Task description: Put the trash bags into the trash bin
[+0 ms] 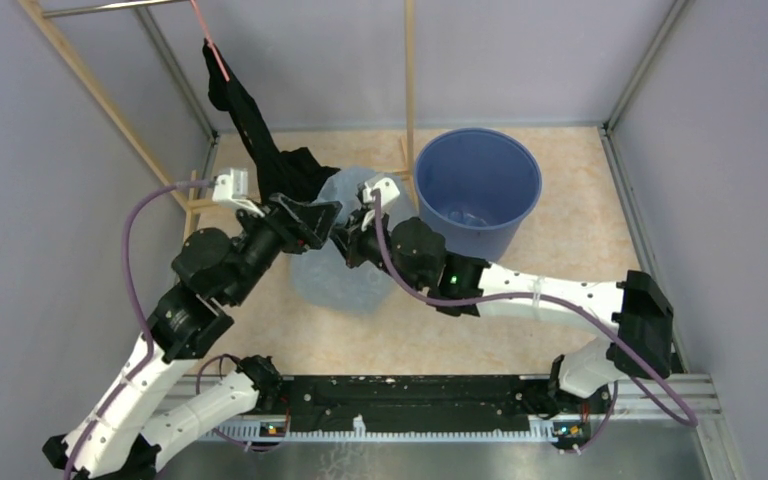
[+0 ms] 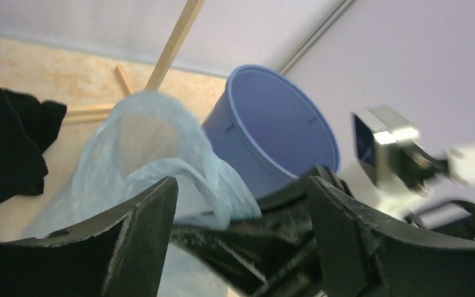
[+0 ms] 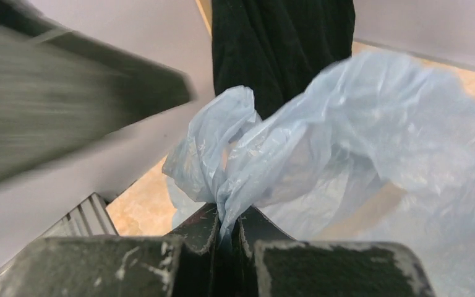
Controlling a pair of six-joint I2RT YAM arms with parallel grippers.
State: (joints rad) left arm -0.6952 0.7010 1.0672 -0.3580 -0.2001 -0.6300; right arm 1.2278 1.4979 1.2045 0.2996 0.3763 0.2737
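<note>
The trash bag (image 1: pixel 335 275), thin pale-blue film, hangs open between my two grippers left of the trash bin (image 1: pixel 478 190), a big blue bucket standing upright. My right gripper (image 3: pixel 227 218) is shut on a bunched fold of the bag (image 3: pixel 359 136); in the top view the right gripper (image 1: pixel 348 245) is at the bag's upper edge. My left gripper (image 2: pixel 241 192) is open, its fingers wide apart around the right gripper's tip and the bag (image 2: pixel 142 148), holding nothing. In the top view the left gripper (image 1: pixel 328 218) is beside the right one. The bin (image 2: pixel 272 130) lies just behind.
A black cloth garment (image 1: pixel 260 140) hangs from a pink hanger on a wooden rack (image 1: pixel 408 90) at the back left, just behind the bag. It also shows in the right wrist view (image 3: pixel 278 43). Grey walls close in the floor on three sides.
</note>
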